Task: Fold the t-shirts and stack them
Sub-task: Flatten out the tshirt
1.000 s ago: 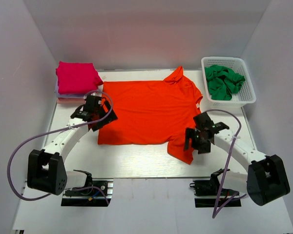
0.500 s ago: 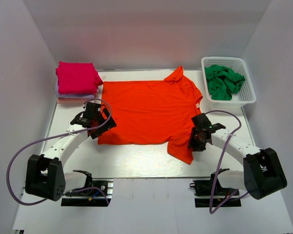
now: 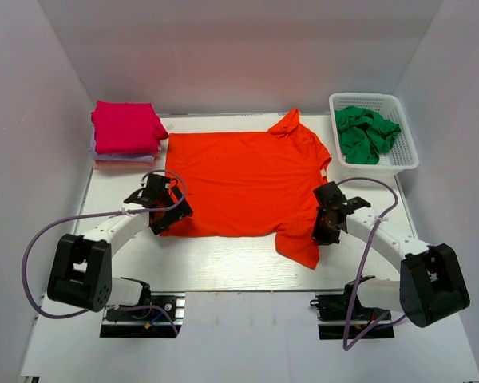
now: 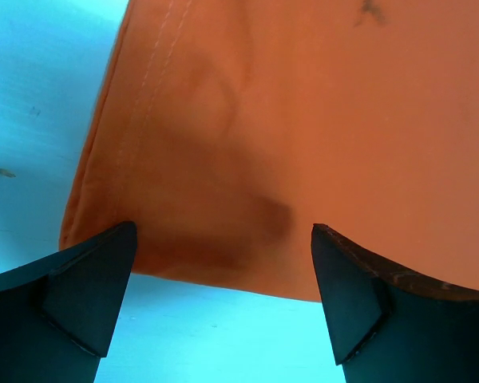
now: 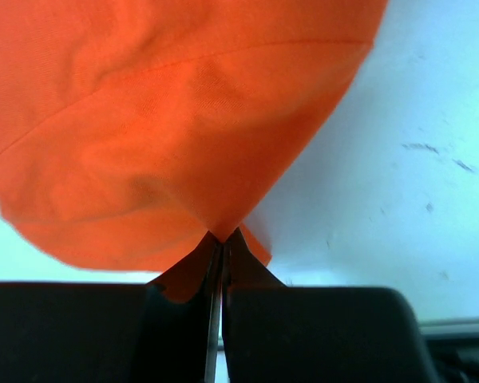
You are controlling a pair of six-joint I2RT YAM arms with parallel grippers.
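Overhead, top ext. view: orange-red t-shirt (image 3: 243, 179) lies spread flat mid-table (image 3: 223, 263), hem at left. Left gripper (image 3: 168, 217) sits at the shirt's near-left hem corner; right gripper (image 3: 322, 231) is at the near-right sleeve. A folded stack with a magenta t-shirt (image 3: 126, 128) on top rests far left. A crumpled green t-shirt (image 3: 367, 134) lies in a white basket (image 3: 407, 162) far right.

Left wrist view: jaws spread wide, hem corner btwn the fingers (image 4: 72, 295), cloth not gripped.

Right wrist view: jaws pressed together on a pinched fold of the sleeve edge, w/ fabric fanning out from the tips.
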